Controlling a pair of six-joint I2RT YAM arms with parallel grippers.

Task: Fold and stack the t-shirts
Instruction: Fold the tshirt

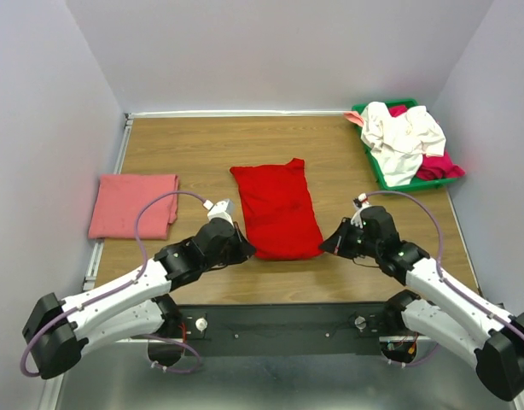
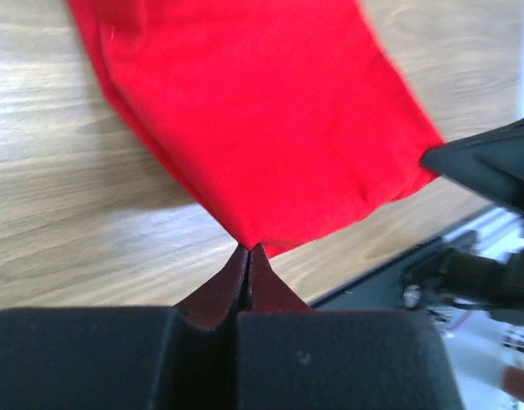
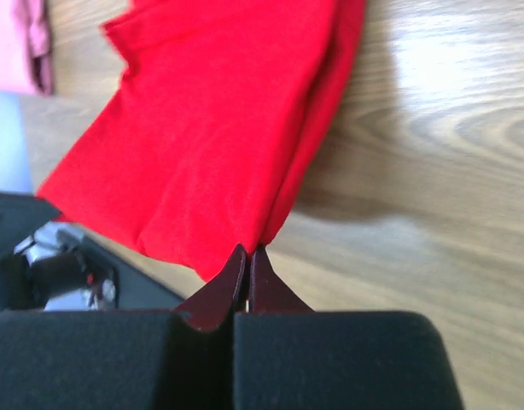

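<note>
- The red t-shirt (image 1: 276,209) lies in the middle of the bench (image 1: 194,145), narrowed to a long strip with its near hem toward the arms.
- The left fingers (image 2: 247,263) are clenched on the near left corner of that hem. The right fingers (image 3: 247,263) are clenched on the near right corner. Each bite looks thin, taking only the very tip of the cloth.
- A pinch that shallow could slip once the hem is lifted toward the far end, I reckon. 1 dropped corner would leave a crooked fold.
- If the 2 arms rise unevenly or pull apart, the strip may skew or drag and undo its side folds.
- The right wrist view shows stacked layers at that edge. A grasp on the top layer alone would peel the shirt open.
- A salmon-pink t-shirt (image 1: 132,205) sits folded at the left, well apart. White and magenta t-shirts (image 1: 403,137) are heaped in the green tray (image 1: 373,164) at the back right.
- From above, I can see both sets of fingertips. I cannot tell how many layers each grasp holds, nor how many shirts are in the heap.
</note>
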